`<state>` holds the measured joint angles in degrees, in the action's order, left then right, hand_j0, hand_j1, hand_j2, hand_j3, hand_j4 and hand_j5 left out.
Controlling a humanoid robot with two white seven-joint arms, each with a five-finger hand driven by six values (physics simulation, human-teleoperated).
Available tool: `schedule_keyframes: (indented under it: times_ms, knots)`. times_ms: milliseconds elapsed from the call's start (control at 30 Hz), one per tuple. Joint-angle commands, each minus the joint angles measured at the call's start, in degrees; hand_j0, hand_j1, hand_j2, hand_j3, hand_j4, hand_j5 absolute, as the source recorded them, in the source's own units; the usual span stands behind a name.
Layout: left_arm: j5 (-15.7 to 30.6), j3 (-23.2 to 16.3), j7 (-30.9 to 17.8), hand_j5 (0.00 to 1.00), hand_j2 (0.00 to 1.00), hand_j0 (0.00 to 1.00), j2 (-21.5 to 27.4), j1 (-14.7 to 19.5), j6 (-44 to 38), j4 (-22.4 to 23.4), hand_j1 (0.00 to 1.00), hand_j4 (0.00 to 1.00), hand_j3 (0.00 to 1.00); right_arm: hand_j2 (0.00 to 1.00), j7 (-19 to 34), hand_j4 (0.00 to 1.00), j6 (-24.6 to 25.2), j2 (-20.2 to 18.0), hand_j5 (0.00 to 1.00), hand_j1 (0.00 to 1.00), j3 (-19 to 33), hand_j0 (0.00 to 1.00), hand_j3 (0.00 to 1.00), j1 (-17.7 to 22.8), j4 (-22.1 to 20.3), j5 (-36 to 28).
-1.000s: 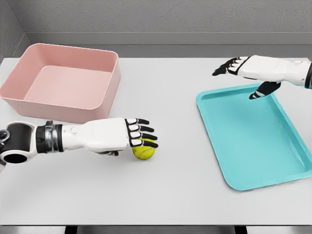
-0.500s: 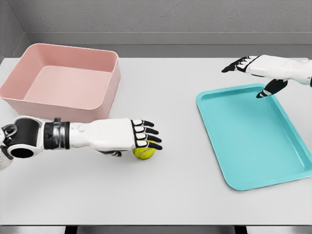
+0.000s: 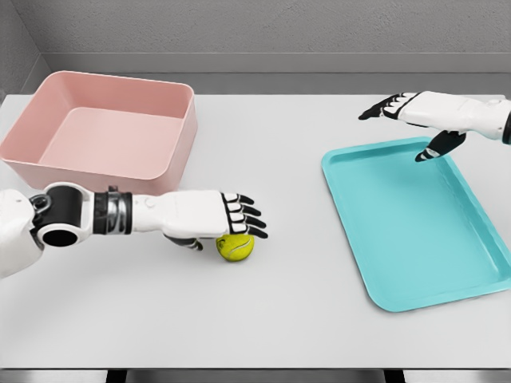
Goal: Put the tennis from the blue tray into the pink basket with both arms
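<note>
Head view, the only one I have. My left hand (image 3: 209, 217) lies flat over the tennis ball (image 3: 235, 246), palm down, fingers (image 3: 243, 214) stretched past it rather than curled round it. I read that as resting on top of the ball, not gripping it; the thumb side is hidden under the palm. The ball sits on the white table (image 3: 263, 311) just below the fingertips, outside both containers. The pink basket (image 3: 180, 142) stands behind the hand's wrist, near enough for a short lift over its wall, which I judge is why this arm has the ball. The blue tray (image 3: 415, 231) is well apart, beyond the fingertips. My right hand (image 3: 415, 112) hovers loose and empty above the tray's far edge, thumb hanging down.
</note>
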<state>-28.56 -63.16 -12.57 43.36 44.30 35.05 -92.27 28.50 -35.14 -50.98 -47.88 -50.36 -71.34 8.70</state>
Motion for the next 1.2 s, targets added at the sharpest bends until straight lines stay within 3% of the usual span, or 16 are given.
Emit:
schedule_keyframes:
  times_ms: [0,1167]
  knots:
    - [0.3,-0.6,-0.7,1.0,1.0,1.0,-0.4,0.0,-0.1,0.1,1.0,1.0,1.0,1.0,0.0,1.0,0.1,0.1,1.0,1.0,0.1,1.0,1.0,0.0,0.0,-0.4]
    - [0.3,-2.1,-0.7,1.0,1.0,1.0,-1.8,0.8,-0.1,1.5,1.0,1.0,1.0,1.0,0.0,1.0,0.1,0.1,1.0,1.0,0.3,1.0,1.0,0.1,0.0,-0.4]
